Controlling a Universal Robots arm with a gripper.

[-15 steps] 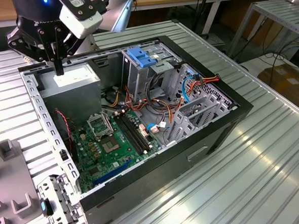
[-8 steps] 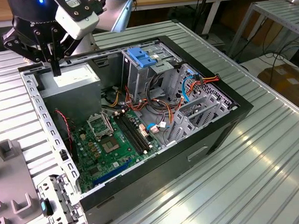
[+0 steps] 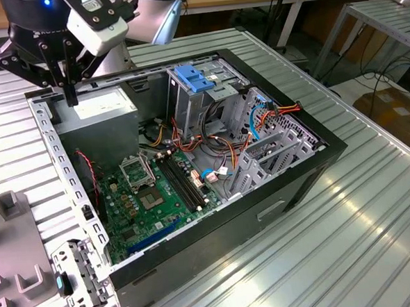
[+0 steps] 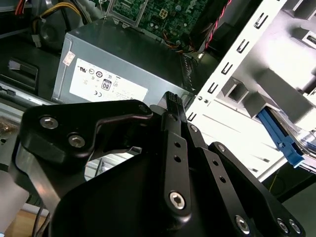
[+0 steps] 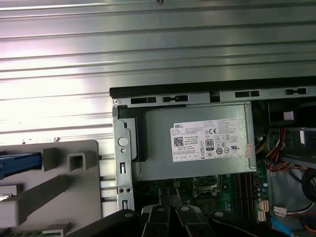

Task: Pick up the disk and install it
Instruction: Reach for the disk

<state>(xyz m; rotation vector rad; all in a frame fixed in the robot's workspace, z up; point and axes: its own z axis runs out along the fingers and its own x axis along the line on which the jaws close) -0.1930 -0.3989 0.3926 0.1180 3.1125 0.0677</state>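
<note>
Progress: nothing done yet as far as you can see, pick not made, install not started. The hand (image 3: 70,99) is empty, fingers closed together w/ nothing between them; in the second wrist view the two black fingers lie side by side, no gap. The disk (image 5: 19,164) is outside the PC case (image 3: 264,212): in both wrist views just a blue carrier edge shows, sitting on the grey fixture plate (image 5: 74,197) that lies on the ribbed alu surface (image 3: 376,219) beside the case wall, so I take it for the disk by the blue frame, can't confirm the label. It's well apart from the hand. Inside the case the grey drive cage (image 3: 188,106) w/ its blue latch (image 3: 195,77) on top stands next to the mobo (image 3: 158,191); can't tell from here which bay is free. So both steps are left for you: grasp, then seat it. Arm pose: wrist is up at the exterior view's upper left, hand pointing roughly straight down, tips hanging just above the case's corner by the PSU (image 3: 101,107), not touching it as far as I can judge. In the first wrist view the cam looks down on the PSU's white sticker, so the hand is over the case, not over the fixture plate
</note>
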